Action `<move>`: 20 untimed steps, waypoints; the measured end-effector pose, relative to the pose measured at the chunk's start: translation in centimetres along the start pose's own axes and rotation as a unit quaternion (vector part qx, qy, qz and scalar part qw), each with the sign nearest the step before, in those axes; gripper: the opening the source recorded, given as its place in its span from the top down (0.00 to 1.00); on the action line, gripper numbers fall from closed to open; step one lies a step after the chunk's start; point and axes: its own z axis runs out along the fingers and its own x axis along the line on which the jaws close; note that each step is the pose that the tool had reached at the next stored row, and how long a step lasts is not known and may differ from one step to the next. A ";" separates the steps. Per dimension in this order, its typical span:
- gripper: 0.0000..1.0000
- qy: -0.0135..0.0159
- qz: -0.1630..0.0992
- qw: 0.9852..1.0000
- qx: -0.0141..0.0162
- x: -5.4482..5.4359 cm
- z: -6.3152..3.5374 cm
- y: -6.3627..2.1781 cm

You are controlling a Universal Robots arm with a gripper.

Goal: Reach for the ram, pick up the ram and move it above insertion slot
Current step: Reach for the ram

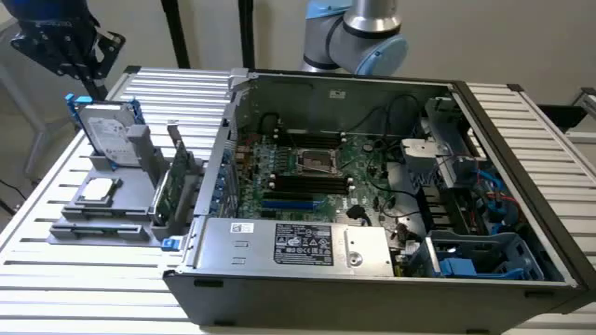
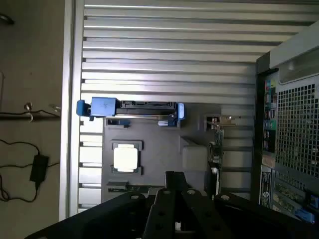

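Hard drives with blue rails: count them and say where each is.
1. The hard drive stands upright in the grey holder at the exterior view's left, outside the computer case. Others may be hidden in the case's bays.

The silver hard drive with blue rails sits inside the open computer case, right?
No. The exterior view shows the hard drive standing in the grey holder on the table, outside the computer case, on the exterior view's left.
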 end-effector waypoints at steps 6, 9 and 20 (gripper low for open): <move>0.89 0.000 0.000 1.000 -0.002 0.0 -0.02 0.00; 0.89 0.000 0.000 1.000 -0.003 0.0 -0.03 0.00; 0.89 0.000 0.000 1.000 -0.003 0.0 -0.13 -0.98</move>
